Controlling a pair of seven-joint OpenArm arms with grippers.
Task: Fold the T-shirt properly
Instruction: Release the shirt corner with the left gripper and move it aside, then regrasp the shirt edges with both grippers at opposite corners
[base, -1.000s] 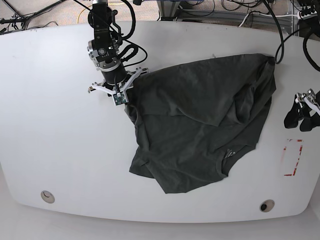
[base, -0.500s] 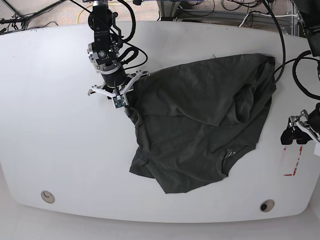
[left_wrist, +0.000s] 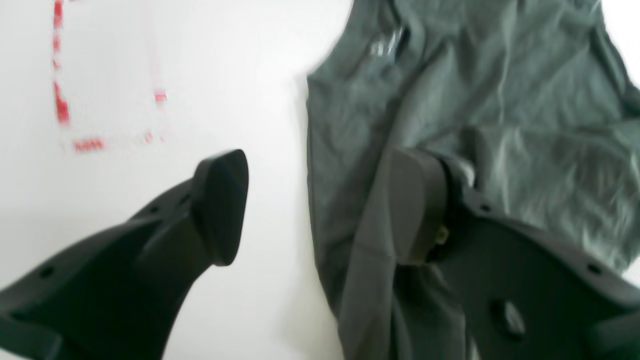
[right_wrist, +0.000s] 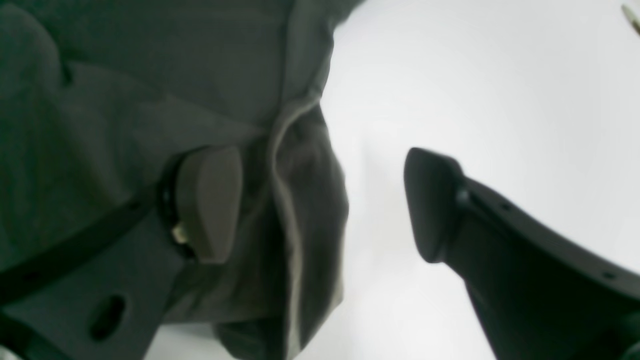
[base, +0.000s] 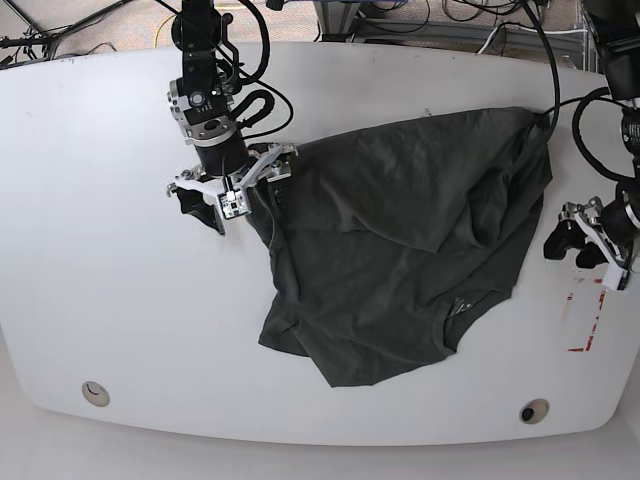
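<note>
White table (base: 100, 250) bears crumpled charcoal T-shirt (base: 400, 250); both claws (base: 232, 190) (base: 585, 240) spread, empty.

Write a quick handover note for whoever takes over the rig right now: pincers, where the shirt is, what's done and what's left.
Right pincer: open, straddling the T-shirt's edge nearest it, one finger over fabric, the other over bare table; nothing gripped.
Left pincer: open, hovering at the opposite edge of the shirt, one finger over cloth, the other over the table beside the red tape marks; nothing gripped.
Shirt: crumpled mid-table, partly doubled over itself, neck label showing.
Done: no neat fold yet.
Left: spread it flat, then fold.
</note>
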